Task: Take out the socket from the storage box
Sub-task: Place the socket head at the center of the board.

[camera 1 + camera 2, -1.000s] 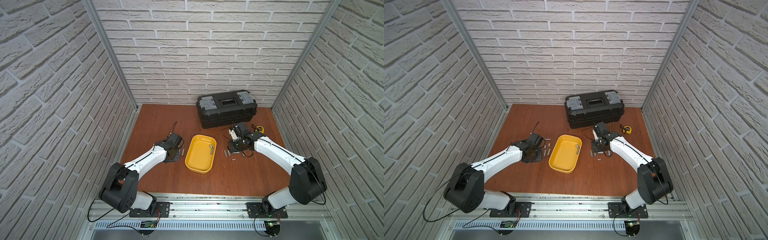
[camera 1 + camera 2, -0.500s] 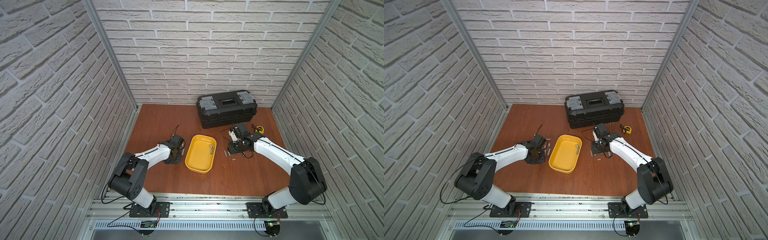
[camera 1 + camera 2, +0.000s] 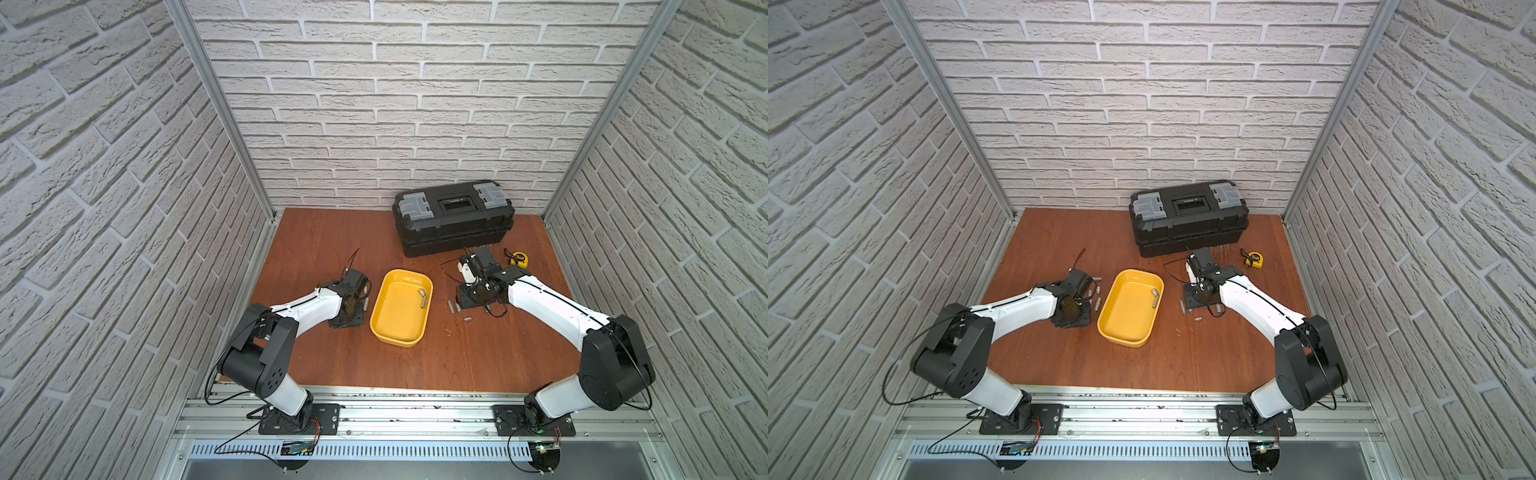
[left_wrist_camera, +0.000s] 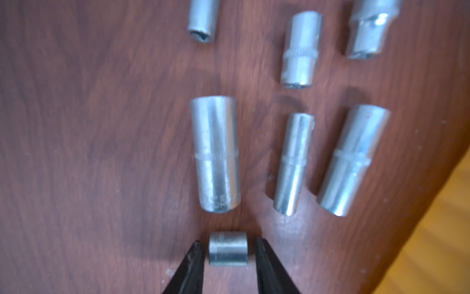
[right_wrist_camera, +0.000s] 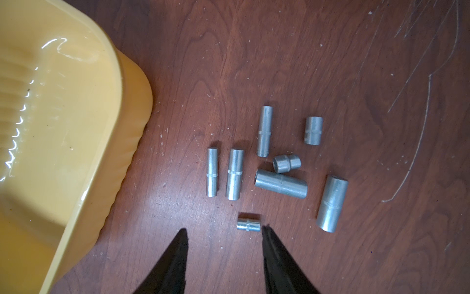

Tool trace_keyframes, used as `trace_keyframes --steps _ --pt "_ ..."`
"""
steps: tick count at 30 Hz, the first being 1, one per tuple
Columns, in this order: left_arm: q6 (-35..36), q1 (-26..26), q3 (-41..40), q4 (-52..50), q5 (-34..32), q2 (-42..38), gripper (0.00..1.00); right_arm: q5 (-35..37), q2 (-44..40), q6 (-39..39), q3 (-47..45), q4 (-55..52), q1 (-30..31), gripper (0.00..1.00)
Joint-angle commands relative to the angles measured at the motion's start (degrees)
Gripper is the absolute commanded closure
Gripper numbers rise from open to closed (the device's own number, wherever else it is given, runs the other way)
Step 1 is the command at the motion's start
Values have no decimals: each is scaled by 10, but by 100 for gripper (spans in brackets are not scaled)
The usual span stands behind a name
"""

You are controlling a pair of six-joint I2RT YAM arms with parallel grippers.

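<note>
The storage box (image 3: 379,308), a shallow yellow tub with rounded corners, is sitting open-topped in the middle of the wooden table in both top views, its long sides running slightly askew. One silver socket (image 3: 422,297) is lying flat inside it, close to the far right corner. More loose sockets (image 4: 216,152) are lying on the wood just beside its left wall, among them a short stubby socket (image 4: 228,249) resting on its side. Another cluster of sockets (image 5: 234,174) is lying near its right wall.

Premises: robotics lab test cell. Brick-pattern wall panels (image 3: 415,104) (aluminium-framed), wooden tabletop (image 3: 332,365), two robot arms (image 3: 548,307) bolted to a rail (image 3: 415,411).
</note>
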Motion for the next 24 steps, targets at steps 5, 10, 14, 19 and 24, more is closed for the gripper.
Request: trace_keyframes --steps 5,10,14,19,24 --pt "2 4 14 -32 -18 -46 56 0 -7 -7 23 1 6 51" --pt "11 5 38 -61 -39 -80 54 1 23 -25 73 -8 25 52" --pt "11 8 50 -73 -51 -101 50 7 61 -42 130 -28 49 52" --pt "12 16 33 -49 -65 -125 42 21 120 -63 211 -59 87 54" --pt "9 25 3 -14 -75 -170 32 43 182 -77 278 -83 127 55"
